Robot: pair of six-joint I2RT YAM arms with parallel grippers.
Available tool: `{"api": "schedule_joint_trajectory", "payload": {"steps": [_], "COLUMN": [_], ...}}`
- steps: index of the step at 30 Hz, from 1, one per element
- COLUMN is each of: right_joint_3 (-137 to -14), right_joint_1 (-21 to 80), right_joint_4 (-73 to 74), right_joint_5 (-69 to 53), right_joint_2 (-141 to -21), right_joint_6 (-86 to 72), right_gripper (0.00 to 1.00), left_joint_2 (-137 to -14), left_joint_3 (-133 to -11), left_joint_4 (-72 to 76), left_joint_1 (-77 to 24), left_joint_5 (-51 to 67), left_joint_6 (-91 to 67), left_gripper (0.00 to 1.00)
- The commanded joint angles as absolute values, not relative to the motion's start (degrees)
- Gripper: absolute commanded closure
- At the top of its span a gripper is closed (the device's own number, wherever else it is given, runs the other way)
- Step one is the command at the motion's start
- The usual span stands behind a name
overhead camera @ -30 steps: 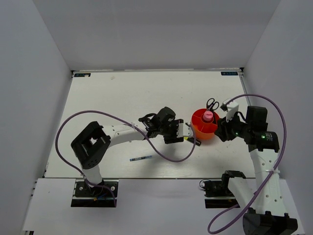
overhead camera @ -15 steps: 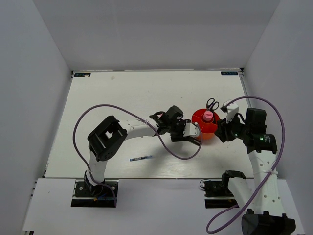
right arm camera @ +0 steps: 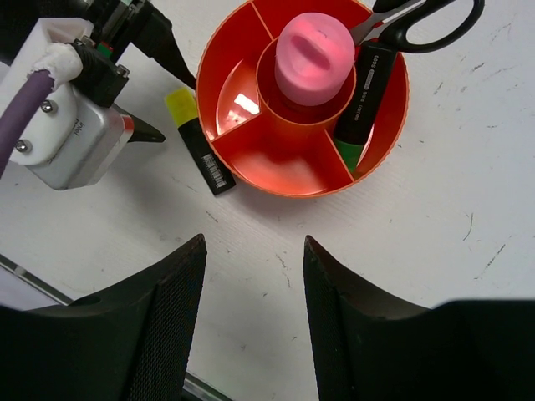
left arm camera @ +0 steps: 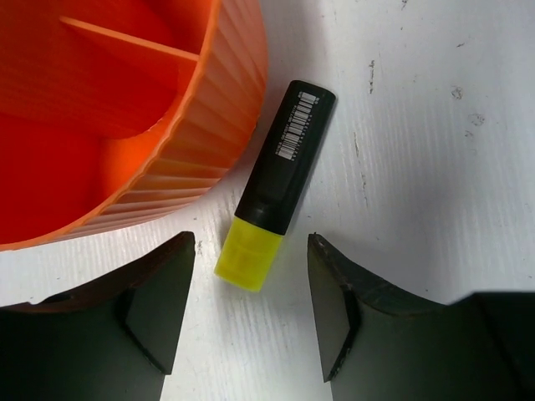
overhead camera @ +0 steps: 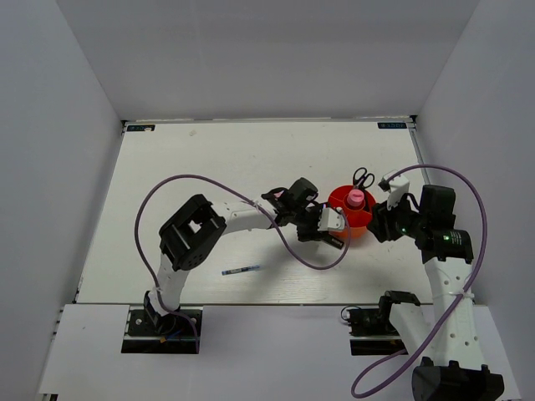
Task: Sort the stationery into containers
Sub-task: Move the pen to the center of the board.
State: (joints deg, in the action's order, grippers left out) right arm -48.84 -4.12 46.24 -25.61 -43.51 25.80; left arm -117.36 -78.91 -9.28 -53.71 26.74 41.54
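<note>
Our left gripper (left arm camera: pixel 251 246) has closed in on the cup (left arm camera: pixel 209 109) over the past second. Its jaws stand open and empty, straddling the yellow marker (left arm camera: pixel 280 175), which lies on the worktop (left arm camera: pixel 418 125) just beside the cup's seven o'clock wall. We judge a grasp is next. The right gripper (right arm camera: pixel 251 251) hovers with jaws open and empty. Its camera shows the pink tube (right arm camera: pixel 313 57) and scissors (right arm camera: pixel 426 21) already in the cup.
</note>
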Motion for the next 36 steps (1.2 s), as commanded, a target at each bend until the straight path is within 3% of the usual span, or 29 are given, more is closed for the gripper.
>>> {"api": "schedule_joint_trajectory", "payload": {"steps": [1, 10, 26, 36], "right_joint_3": [-48.08, -47.28, -47.9, -48.25], "right_joint_1": [-4.48, -4.57, -5.1, -4.92], "right_joint_4": [44.21, 43.59, 43.95, 43.95], "right_joint_5": [-26.37, -26.19, -26.54, -27.07], "right_joint_2": [-43.51, -44.03, -44.03, -43.25], "right_joint_6": [24.87, 24.87, 24.7, 24.43], "right_gripper": [0.46, 0.46, 0.46, 0.46], "left_joint_2": [-117.68, -120.06, -121.21, -115.33], "left_joint_3": [-81.3, -83.58, -81.39, -70.32], "left_joint_4": [-9.76, -9.84, -9.05, -5.72], "left_joint_1": [-53.17, -52.56, -52.56, -53.26], "left_joint_5": [30.23, 31.02, 30.94, 28.74], "left_joint_6": [41.49, 41.13, 38.59, 36.13], "left_gripper": [0.33, 0.33, 0.54, 0.63]}}
